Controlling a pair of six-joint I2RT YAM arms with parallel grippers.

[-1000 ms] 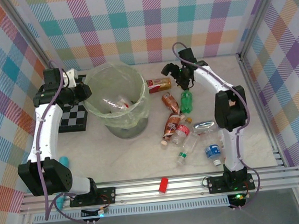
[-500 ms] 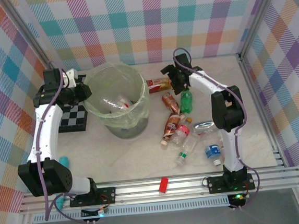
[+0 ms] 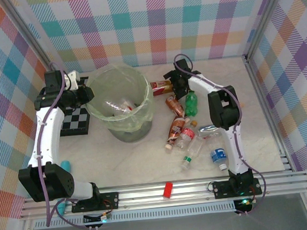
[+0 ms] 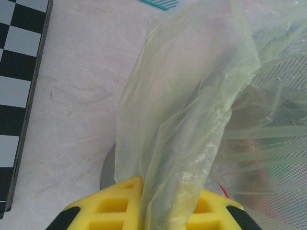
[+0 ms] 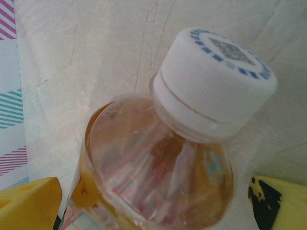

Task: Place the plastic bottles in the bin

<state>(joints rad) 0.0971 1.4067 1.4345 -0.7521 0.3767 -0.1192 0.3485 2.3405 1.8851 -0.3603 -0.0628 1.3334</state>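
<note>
Since a second earlier the right arm [image 3: 220, 109] has been swung leftward and lowered. The right claw [image 3: 173, 82] has thus been brought from above the green bottle [image 3: 191, 105] to the capped end of an amber bottle [image 3: 163, 85]. That bottle lies on the tabletop [image 3: 146, 158] just beside the bin [image 3: 129, 129]. No shift is noted in the left arm [image 3: 46, 130], the bin or the loose bottles.

Much of the bin's inside is veiled by its crumpled liner [image 4: 192, 96]. At least one bottle [image 3: 121, 106] is made out through it, but the count cannot be told. In the left wrist view the bin's wall is blurred behind the film, and a reddish shape within cannot be identified. The chessboard [image 3: 74, 122] is partly covered by the left arm. The pile of bottles [image 3: 186, 136] right of the bin is tangled, and part of it is hidden by the right arm. In the right wrist view the amber bottle is cut off below its shoulder, so its label is scarcely seen, though its white cap is clearly shown.

The right claw is held wide apart, with one yellow finger on either side of the amber bottle's shoulder; contact cannot be confirmed. The left claw [image 3: 85, 93] is pressed together on a fold of the liner at the bin's left rim.
</note>
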